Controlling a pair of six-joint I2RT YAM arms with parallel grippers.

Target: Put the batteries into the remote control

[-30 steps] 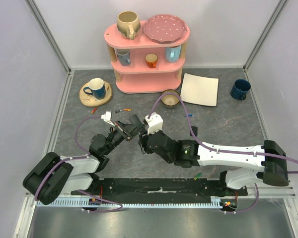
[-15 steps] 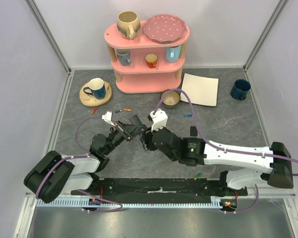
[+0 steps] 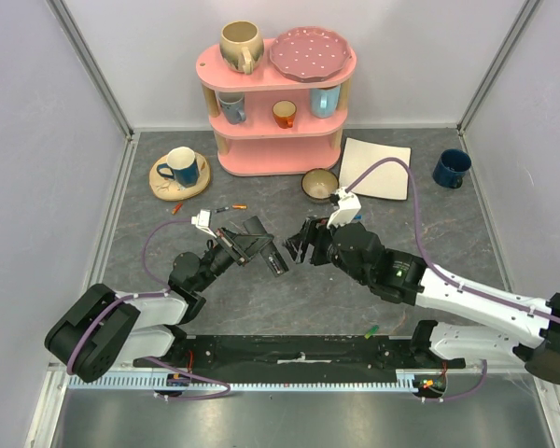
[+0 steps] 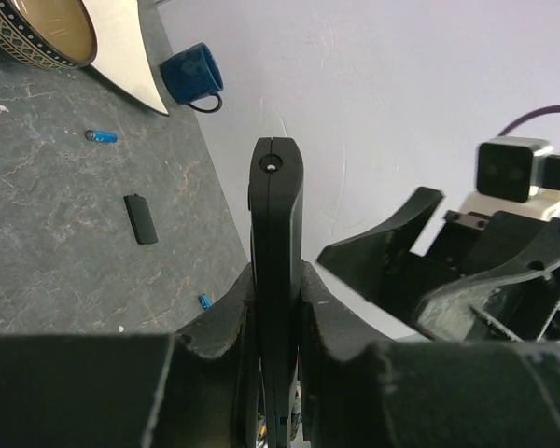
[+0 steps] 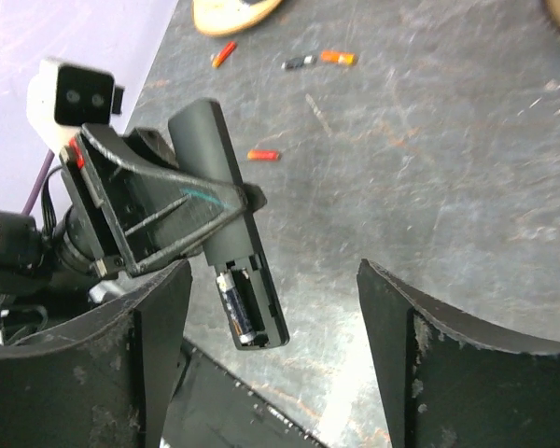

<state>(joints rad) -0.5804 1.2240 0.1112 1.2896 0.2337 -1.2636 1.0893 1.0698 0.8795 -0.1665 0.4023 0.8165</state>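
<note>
L gripper [image 3: 246, 241] is clamped on the remote control [image 5: 203, 140], holding it up off the table mid-scene w/ the bay end toward the R arm. The cover's off. One dark cell [image 5: 230, 306] sits in one slot, and the slot beside it [image 5: 259, 301] looks empty.

R gripper [image 3: 301, 245] is just right of the remote, jaws apart, nothing in them. So I reckon 1st battery is in and the 2nd is to be fetched.

Loose batteries lie on the table: a red one [image 5: 264, 154] close by the remote in the R wrist view, and a blue one [image 4: 101, 136] over right near the bowl [image 4: 28, 47].

Next move, prob.: R goes back to the remote's bay end to work on the cell already in it. That needs L rock-steady and the right polarity, but I can't read the markings. A cell that small & round may roll or slip.
</note>
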